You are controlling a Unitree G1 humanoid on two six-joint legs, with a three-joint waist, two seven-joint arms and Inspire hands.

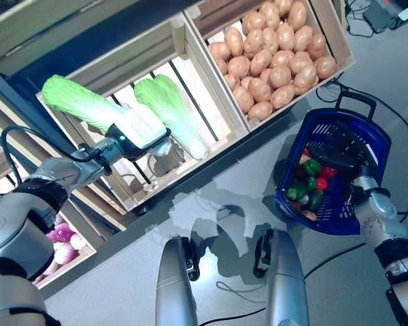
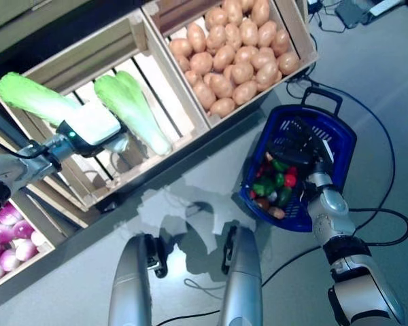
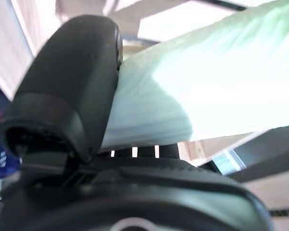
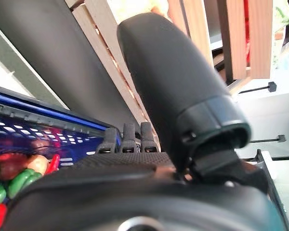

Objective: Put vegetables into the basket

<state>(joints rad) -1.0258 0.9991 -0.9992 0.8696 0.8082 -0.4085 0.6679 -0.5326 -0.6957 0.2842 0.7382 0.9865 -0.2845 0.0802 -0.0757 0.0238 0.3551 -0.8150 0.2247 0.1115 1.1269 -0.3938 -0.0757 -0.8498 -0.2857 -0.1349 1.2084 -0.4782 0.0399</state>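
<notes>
Left hand [image 1: 141,129] is in the middle crate [image 1: 211,102], thumb and fingers curled round the pale stalk end of a cabbage [image 1: 75,100]. Right hand [image 1: 359,178] is open at the rim of the blue basket [image 1: 367,139], which rests on the floor and holds peppers [image 1: 311,183]. Risk — the smooth stalk may slip, since the heavy leafy end hangs well beyond the grip. Long axis runs diagonally; leafy tip points toward the crate's far left corner.

Silver-grey metal arms with black joint bands. Left hand [image 1: 137,130] – dark shell, green LED; right hand [image 4: 173,96] – dark matte, rounded thumb, ribbed fingers.
</notes>
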